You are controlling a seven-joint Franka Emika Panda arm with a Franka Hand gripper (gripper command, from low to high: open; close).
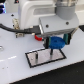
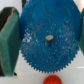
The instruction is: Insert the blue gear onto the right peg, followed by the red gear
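My gripper (image 1: 56, 43) is shut on the blue gear (image 1: 58, 40) and holds it above the table, over the right end of the black-rimmed pale plate (image 1: 44, 57). A thin dark upright pin (image 1: 52, 50), which seems to be the right peg, stands at that end, below and beside the gear. In the wrist view the blue gear (image 2: 47, 42) fills the frame between my two teal fingers (image 2: 9, 40), its centre hole visible. The red gear (image 1: 36, 36) lies on the table behind the plate, partly hidden by the arm; it also shows in the wrist view (image 2: 50, 80).
The white table (image 1: 20, 67) carries the plate near its middle. A black cable (image 1: 10, 27) loops at the exterior view's left. The large white arm body (image 1: 35, 15) blocks the back of the scene.
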